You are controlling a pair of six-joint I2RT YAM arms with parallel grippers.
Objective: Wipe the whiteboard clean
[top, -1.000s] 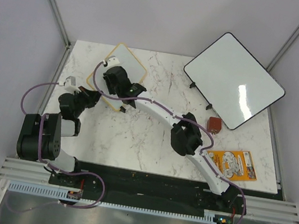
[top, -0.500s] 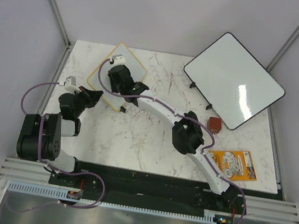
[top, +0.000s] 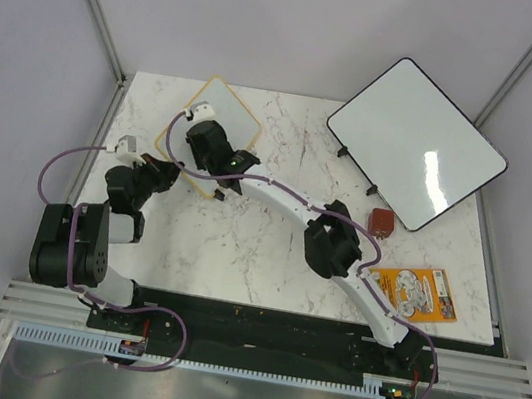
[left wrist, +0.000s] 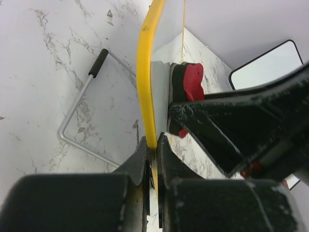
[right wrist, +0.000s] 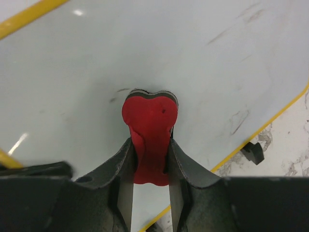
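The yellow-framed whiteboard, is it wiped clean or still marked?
Still marked. In the right wrist view the whiteboard carries faint grey streaks above and right of the red eraser held in the right hand.

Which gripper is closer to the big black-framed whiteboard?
Right. The right gripper, pressing a red eraser on the yellow-framed whiteboard, sits left of the black-framed whiteboard; the left gripper clamps the yellow-framed board's edge, farther left.

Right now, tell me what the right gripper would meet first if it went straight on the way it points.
The whiteboard, probably: the red eraser held in the right gripper looks pressed to its face, though depth is unclear.
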